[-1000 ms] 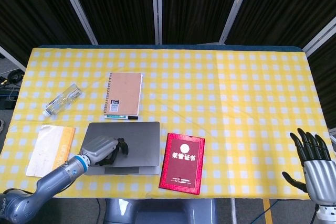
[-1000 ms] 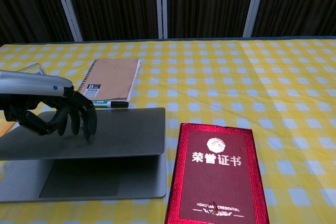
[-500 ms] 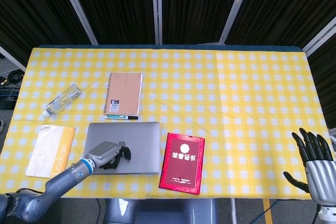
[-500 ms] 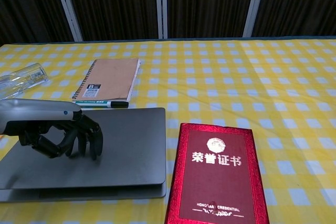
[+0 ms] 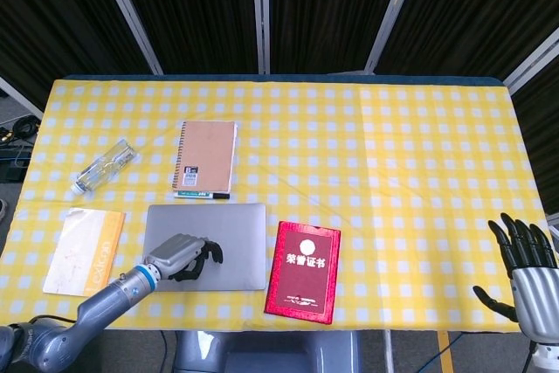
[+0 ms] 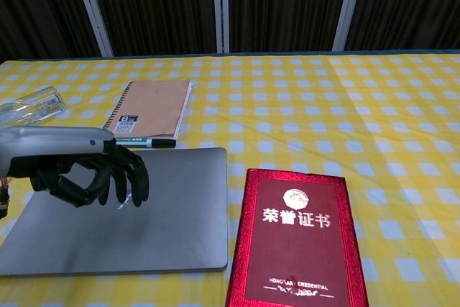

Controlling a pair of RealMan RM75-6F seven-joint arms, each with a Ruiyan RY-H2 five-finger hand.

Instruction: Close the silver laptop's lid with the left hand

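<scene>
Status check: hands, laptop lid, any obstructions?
Left hand over silver laptop, holding nothing. Right hand open, off to the side. Lid flat down. Red certificate booklet beside laptop, not interfering.

The laptop (image 6: 165,213) lid has gone fully flat; left hand (image 6: 79,170) lowered slightly.

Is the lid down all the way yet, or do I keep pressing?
Done: the silver laptop looks fully shut, its lid flat on the base with no gap showing in the chest view. In hand: the left hand is over the lid, fingers curled down. Left: only lifting that hand clear. The right hand is idle, open.
</scene>
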